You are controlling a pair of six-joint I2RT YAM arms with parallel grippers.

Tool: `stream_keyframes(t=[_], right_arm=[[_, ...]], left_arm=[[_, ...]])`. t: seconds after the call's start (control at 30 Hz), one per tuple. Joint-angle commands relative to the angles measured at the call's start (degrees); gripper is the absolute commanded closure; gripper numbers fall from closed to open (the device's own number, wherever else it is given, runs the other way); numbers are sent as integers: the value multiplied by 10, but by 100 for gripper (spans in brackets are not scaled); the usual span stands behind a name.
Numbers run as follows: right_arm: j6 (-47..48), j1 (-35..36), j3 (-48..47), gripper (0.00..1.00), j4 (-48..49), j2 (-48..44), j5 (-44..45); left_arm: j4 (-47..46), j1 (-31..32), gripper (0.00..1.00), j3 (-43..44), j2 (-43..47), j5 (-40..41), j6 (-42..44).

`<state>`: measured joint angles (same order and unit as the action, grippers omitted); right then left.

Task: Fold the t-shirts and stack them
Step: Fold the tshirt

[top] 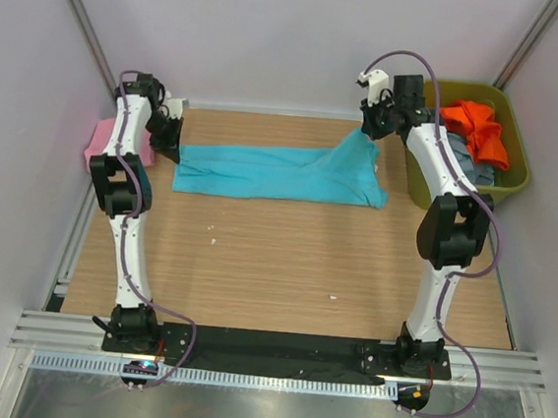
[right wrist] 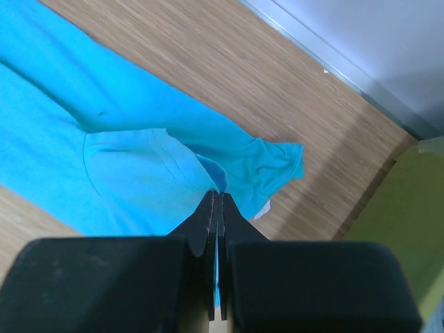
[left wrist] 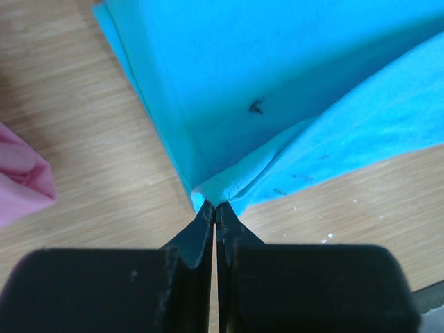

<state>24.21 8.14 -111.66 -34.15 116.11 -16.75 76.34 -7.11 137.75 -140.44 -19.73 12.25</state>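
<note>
Top external: wood table, white walls | left tool, right tool each pinch turquoise t-shirt

Near half of table: bare wood is lying open. Far strip: turquoise t-shirt is stretching across. Left edge: pink t-shirt is sitting there. Right corner: bin is blocking. Walls are closing both sides.

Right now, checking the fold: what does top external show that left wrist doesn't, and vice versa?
Only top external: the olive-green bin holding an orange t-shirt; the right gripper shut on the turquoise t-shirt, one end raised. Only left wrist: a small dark mark on that cloth. Both: the left gripper shut on its corner, the pink t-shirt nearby.
</note>
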Motion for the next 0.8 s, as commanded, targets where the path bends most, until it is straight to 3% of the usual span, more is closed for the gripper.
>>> stream_keyframes(t=[0.0,0.23,0.67,0.73,0.77], right_arm=[[-10,-2,-51,99,30,55,20],[-16,-2,-142,99,45,148,36],[-12,1,-153,99,65,148,52],[-12,2,-159,99,68,159,59],[-13,4,-163,99,69,163,62]], left_arm=[[-20,6,100,52,-25,28,-8],[-41,11,100,61,-42,59,-18],[-65,10,100,107,-62,70,-32],[-74,11,91,113,-69,83,-42],[-78,11,79,123,-72,87,-45]])
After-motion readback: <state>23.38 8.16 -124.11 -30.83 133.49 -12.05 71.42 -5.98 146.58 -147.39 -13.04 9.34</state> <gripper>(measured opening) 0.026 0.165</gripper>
